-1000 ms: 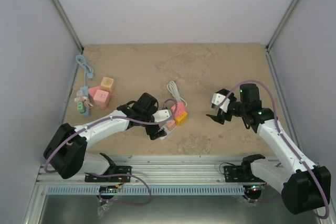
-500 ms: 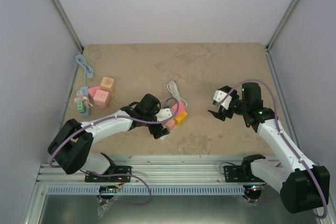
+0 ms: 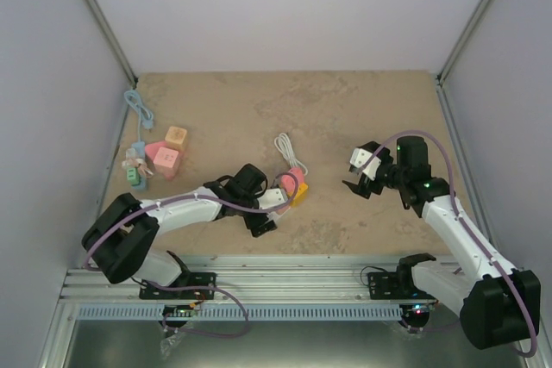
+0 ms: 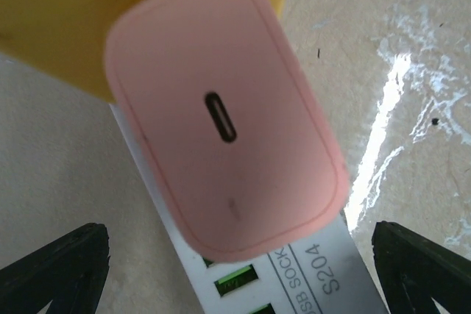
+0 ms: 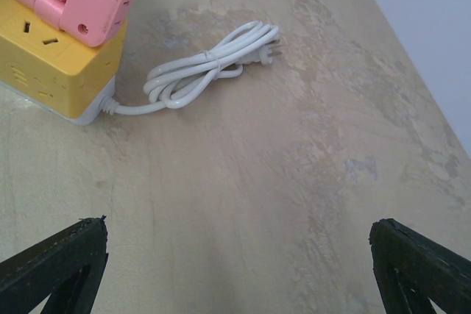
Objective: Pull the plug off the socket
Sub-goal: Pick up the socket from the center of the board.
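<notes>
Plug point(image 4: 224, 112) sits in socket point(image 4: 66, 20), left hand point(image 4: 237, 255) spread wide before it, right hand point(image 5: 237, 255) likewise spread.

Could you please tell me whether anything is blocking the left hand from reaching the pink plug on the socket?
Nothing visible does. In the left wrist view, the pink rounded plastic plug sits directly ahead of the open left hand, with the yellow socket block behind it and no object in between.
</notes>
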You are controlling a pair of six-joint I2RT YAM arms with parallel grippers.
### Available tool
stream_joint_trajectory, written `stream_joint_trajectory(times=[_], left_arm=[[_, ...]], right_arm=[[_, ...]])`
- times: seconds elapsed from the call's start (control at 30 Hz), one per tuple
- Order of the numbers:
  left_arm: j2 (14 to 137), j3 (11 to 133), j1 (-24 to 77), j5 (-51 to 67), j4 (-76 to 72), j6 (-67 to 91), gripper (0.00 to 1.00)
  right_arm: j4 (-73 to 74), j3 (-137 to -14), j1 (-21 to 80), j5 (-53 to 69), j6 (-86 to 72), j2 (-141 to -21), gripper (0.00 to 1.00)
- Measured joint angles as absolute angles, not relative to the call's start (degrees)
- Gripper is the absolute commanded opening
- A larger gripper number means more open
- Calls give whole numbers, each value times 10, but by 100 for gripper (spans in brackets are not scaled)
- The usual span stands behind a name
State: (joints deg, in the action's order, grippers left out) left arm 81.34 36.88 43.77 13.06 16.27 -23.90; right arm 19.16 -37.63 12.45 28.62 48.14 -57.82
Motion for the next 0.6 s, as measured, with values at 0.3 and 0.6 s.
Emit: stream_joint_trajectory(times=[0.3, 0.6], left_arm=[[830, 363, 441, 115, 161, -234, 84], [814, 342, 441, 117, 144, -253, 70]], right_arm=[[190, -376, 124, 280, 481, -578, 98], [190, -375, 123, 281, 482, -578, 98]])
